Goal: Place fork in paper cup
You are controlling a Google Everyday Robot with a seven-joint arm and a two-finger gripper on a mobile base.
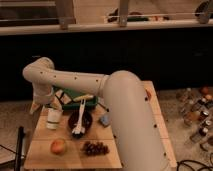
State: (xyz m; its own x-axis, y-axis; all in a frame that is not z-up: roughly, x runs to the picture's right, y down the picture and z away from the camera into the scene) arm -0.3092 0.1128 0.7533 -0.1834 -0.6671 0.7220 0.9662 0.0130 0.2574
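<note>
The white plastic fork (79, 118) lies across the dark round bowl (80, 123) at the middle of the wooden table (42, 160), tines toward the front. The small white paper cup (54, 119) stands upright to the left of the bowl. My white arm reaches from the lower right up to the left and bends down at the table's back left. My gripper (48, 104) hangs just above and slightly behind the cup. It is apart from the fork, which lies about a bowl's width to its right.
A green tray (84, 104) with a yellowish stick-like piece (83, 98) sits behind the bowl. An apple (58, 146) and dark grapes (95, 148) lie at the front. A blue item (104, 120) is right of the bowl. Bottles (196, 116) stand on the floor at right.
</note>
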